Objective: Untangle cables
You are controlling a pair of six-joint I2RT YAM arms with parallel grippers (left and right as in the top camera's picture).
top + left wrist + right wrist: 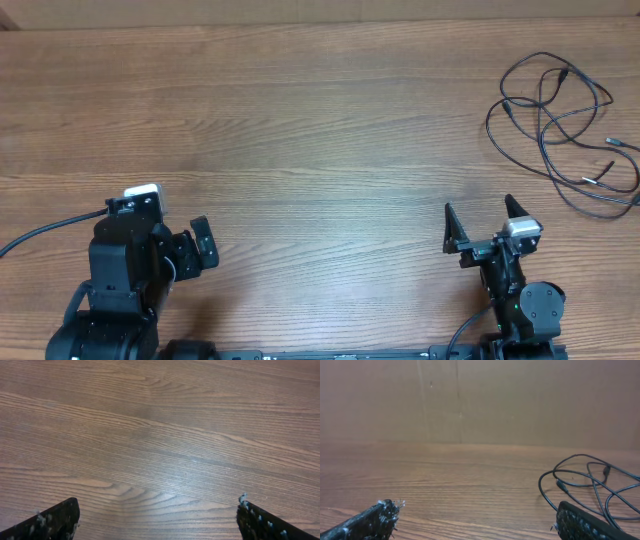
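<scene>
The cables [543,128] are thin black cords with small plug ends, lying in loose overlapping loops on the wooden table [320,150] at the far right. They also show in the right wrist view [561,485], ahead and to the right of the right finger. My right gripper [478,208] [475,510] is open and empty, near the front edge, short of the cables and to their left. My left gripper [200,245] [157,510] is open and empty at the front left, far from the cables, with only bare wood between its fingers.
A thicker black arm cable [40,235] runs off the left edge by the left arm. A brown cardboard wall [470,400] stands along the table's far edge. The cables reach close to the table's right edge.
</scene>
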